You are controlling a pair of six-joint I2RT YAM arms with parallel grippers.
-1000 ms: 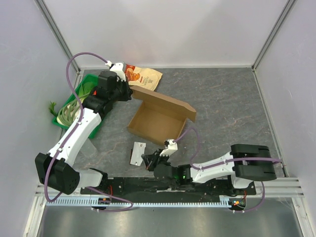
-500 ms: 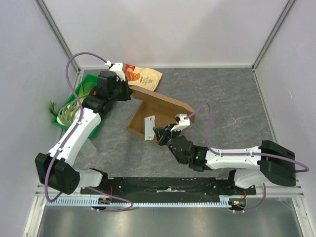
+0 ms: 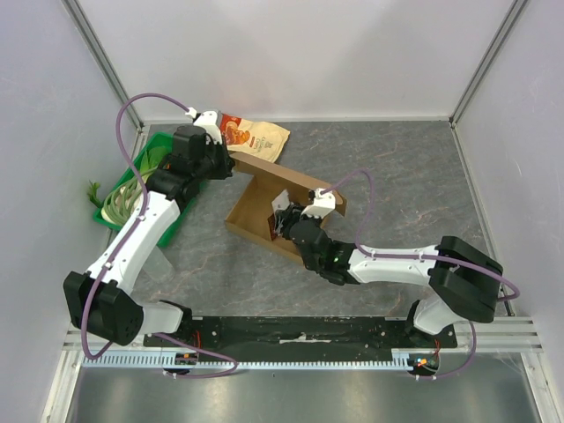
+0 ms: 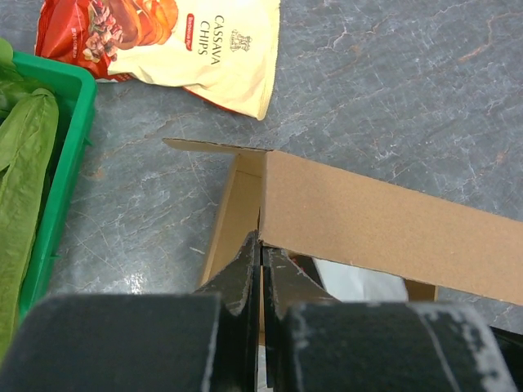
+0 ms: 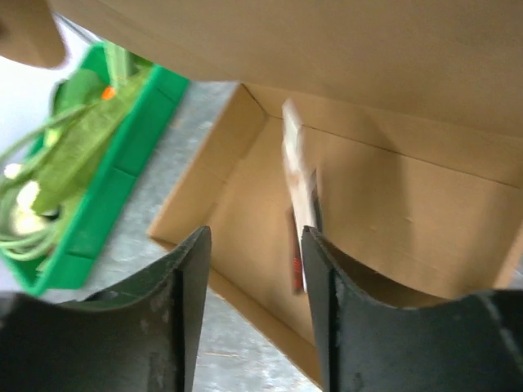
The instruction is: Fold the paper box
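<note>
Item: paper box [image 3: 254, 211], plain brown corrugated cardboard.
Location: middle-left of the grey stone-patterned table [image 3: 405, 194], between the two arms. It sits just beside the green tray [image 3: 130, 183] and near the cassava-chips snack bag [image 3: 261, 135], which lies flat toward the back.
Condition: tray-shaped body open upward. The lid [image 3: 295, 179] is raised along the far side and tilts over the cavity.

Left gripper [image 4: 261, 249]: clenched, fingers pressed together on the lid's near-left edge at the corner, holding the flap up. The box body lies below and ahead of it. The tray of green leaves is on the left of the left wrist view.

Right gripper [image 5: 253, 245]: jaws parted and gripping nothing, poised over the near wall of the box and pointing into the cavity beneath the lid. The box floor fills the gap between the fingers.

Contents: one flat white packet [image 5: 298, 184] and a separate dark-red one, standing on edge inside the box. The white one is close to the right-hand finger [image 5: 319, 278]; whether the two touch cannot be told.
</note>
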